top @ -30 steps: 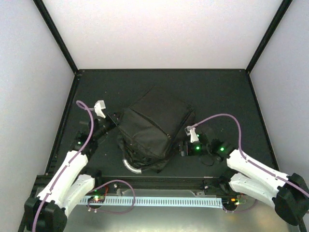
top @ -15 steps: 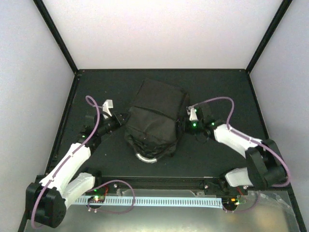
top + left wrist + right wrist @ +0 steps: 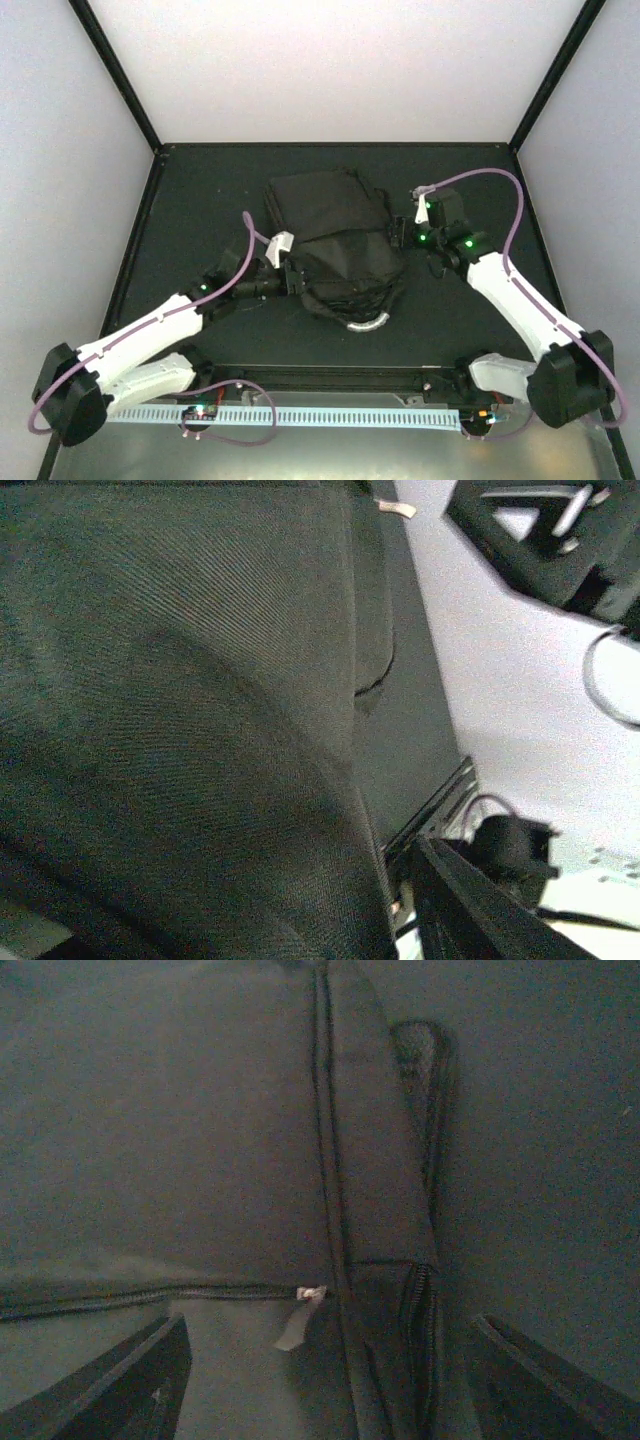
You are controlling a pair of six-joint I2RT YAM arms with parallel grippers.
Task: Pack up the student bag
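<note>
Black bag [image 3: 338, 235] lies slumped, grey handle [image 3: 365, 323] at near end; right claw [image 3: 329, 1322] wide over its zipper [image 3: 200, 1292], left claw [image 3: 293, 272] at its left side, state unclear.

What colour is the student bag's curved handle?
Grey; the handle shows best in the top external view.

Black table [image 3: 200, 180]; white walls [image 3: 340, 70]; slotted white rail [image 3: 330, 417] along near edge.
</note>
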